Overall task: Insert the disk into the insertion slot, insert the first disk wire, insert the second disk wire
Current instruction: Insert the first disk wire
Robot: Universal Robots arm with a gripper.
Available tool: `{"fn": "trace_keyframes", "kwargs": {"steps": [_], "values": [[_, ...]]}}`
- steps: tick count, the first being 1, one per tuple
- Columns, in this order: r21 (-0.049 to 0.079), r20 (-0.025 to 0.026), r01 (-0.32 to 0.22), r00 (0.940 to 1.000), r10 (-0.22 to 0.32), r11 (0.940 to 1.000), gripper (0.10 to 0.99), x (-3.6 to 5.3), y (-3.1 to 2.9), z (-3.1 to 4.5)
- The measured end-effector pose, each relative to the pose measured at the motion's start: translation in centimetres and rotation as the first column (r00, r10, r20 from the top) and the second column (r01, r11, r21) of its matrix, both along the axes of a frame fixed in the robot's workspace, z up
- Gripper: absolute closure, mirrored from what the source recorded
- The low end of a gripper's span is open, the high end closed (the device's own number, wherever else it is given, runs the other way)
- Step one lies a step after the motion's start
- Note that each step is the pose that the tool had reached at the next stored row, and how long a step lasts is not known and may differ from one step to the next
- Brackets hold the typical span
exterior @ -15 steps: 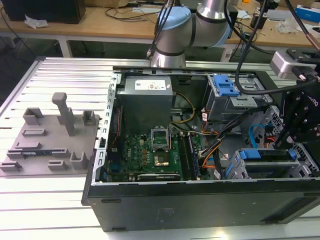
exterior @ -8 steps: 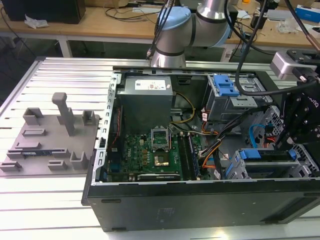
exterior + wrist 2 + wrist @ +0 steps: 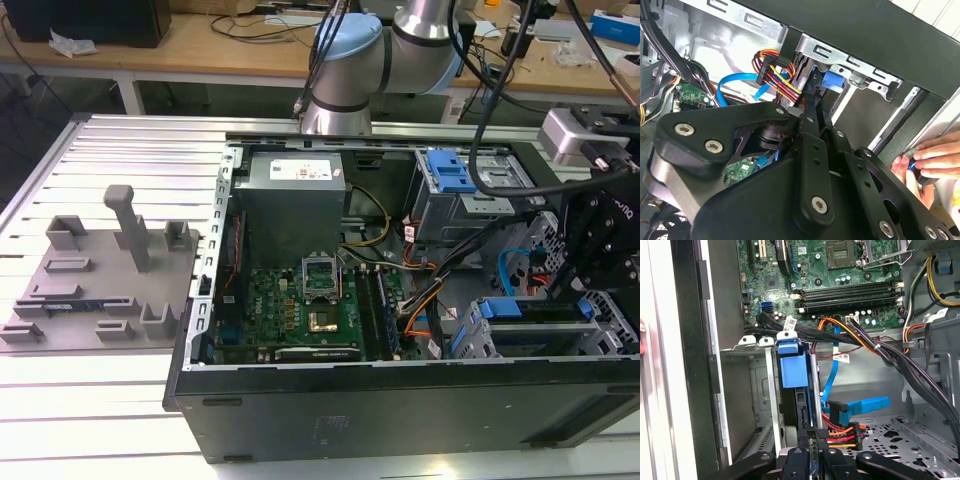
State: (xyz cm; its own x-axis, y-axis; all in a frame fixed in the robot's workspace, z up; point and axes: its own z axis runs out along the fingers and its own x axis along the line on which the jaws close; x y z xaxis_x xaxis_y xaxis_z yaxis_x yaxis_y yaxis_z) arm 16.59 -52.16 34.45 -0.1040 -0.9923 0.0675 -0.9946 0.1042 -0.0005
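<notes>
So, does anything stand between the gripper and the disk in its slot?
No. The disk, in its blue carrier, sits in the insertion slot. Beside it and the gripper lies a black connector with red, orange and yellow wires, at the gripper's tip. A blue cable runs beside it.

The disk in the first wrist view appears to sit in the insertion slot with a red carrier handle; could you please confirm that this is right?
Not quite: the first wrist view shows the disk sitting in the insertion slot, but its carrier handle is bright blue, not red.
</notes>
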Motion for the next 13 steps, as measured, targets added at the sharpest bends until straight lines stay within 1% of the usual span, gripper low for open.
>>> {"fn": "trace_keyframes", "kwargs": {"steps": [2,4,5,7,8,9,13], "values": [[0.000,0.0000,0.000,1.0000,0.000,1.0000,0.918,0.00,-0.04,0.04],[0.000,0.0000,0.000,1.0000,0.000,1.0000,0.918,0.00,-0.04,0.67],[0.005,0.0013,0.000,1.0000,0.000,1.0000,0.918,0.00,-0.04,0.99],[0.023,0.0043,0.000,1.0000,0.000,0.9997,0.918,0.00,-0.04,1.14],[0.037,0.0061,0.000,1.0000,0.000,0.9993,0.918,0.00,-0.06,1.18],[0.043,0.0063,0.000,1.0000,0.000,0.9991,0.918,0.00,-0.09,1.20],[0.043,0.0064,0.000,1.0000,0.000,0.9991,0.918,0.00,-0.09,1.20]]}}
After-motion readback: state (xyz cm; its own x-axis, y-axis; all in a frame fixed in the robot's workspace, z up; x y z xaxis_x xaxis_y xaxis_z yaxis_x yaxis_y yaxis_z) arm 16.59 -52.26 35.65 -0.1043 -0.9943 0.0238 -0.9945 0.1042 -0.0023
